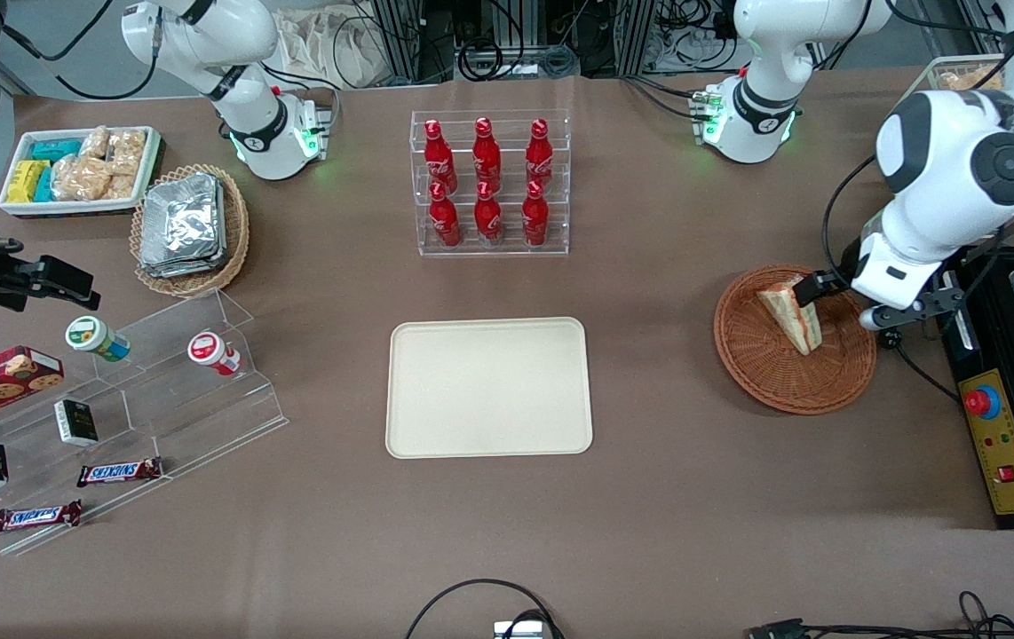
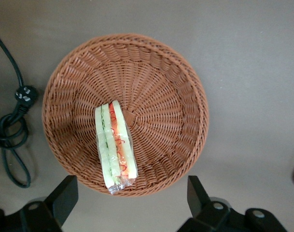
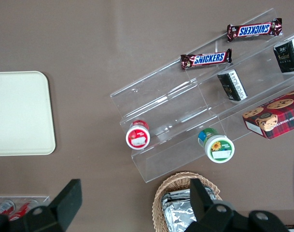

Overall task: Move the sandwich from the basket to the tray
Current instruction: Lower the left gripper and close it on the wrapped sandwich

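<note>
The sandwich (image 1: 793, 312) (image 2: 115, 145), a clear-wrapped wedge with red and green filling, lies in the reddish-brown woven basket (image 1: 764, 386) (image 2: 171, 96) toward the working arm's end of the table. My left gripper (image 1: 835, 297) (image 2: 131, 180) hangs above the basket's rim, open, its two black fingers spread wider than the sandwich and holding nothing. The cream-beige tray (image 1: 489, 388) (image 3: 19, 113) lies bare at the table's middle, well apart from the basket.
A clear rack of red bottles (image 1: 489, 182) stands farther from the front camera than the tray. A black box with a red button (image 1: 995, 435) flanks the basket. A cable (image 2: 11, 140) lies coiled beside it. Snack shelves (image 1: 116, 399) and a foil-filled basket (image 1: 192, 226) sit toward the parked arm's end.
</note>
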Available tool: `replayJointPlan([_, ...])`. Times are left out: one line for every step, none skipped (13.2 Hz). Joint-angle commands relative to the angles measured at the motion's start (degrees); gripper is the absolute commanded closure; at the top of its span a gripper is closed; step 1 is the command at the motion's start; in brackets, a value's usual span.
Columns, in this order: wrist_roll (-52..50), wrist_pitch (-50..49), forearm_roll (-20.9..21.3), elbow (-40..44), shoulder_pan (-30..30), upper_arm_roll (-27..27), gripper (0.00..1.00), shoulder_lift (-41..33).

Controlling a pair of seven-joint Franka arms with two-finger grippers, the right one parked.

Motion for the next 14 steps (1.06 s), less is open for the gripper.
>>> replayJointPlan([-3.4,6.2,0.9,-7.0,-0.3,0.0,0.0,-2.5])
replayJointPlan([-4.5,9.0,0.9,-9.0,-0.4,0.0,0.0,-2.5])
replayJointPlan([-4.7,11.5,0.9,-11.2,-0.4,0.0,0.0,-2.4])
replayJointPlan([-4.7,13.1,0.9,-12.7,-0.4,0.0,0.0,-2.4])
replayJointPlan([-4.8,14.8,0.9,-14.2,-0.4,0.0,0.0,-2.3])
replayJointPlan([-4.8,16.3,0.9,-15.5,-0.4,0.0,0.0,-2.2])
replayJointPlan([-4.9,17.0,0.9,-16.3,-0.4,0.0,0.0,-2.2])
replayJointPlan([-5.3,17.3,0.9,-16.8,-0.3,0.0,0.0,-2.0])
replayJointPlan([-5.4,17.7,0.9,-17.1,-0.3,0.0,0.0,-1.9])
replayJointPlan([-5.4,18.1,0.9,-17.5,-0.2,0.0,0.0,-1.8])
replayJointPlan([-5.4,18.8,0.9,-17.8,-0.1,0.0,0.0,-1.7])
replayJointPlan([-5.4,19.7,0.9,-18.1,-0.1,0.0,0.0,-1.3])
replayJointPlan([-5.4,20.4,0.9,-18.5,0.0,0.0,0.0,-0.8])
replayJointPlan([-5.4,21.1,0.9,-18.7,0.0,0.0,0.0,-0.5])
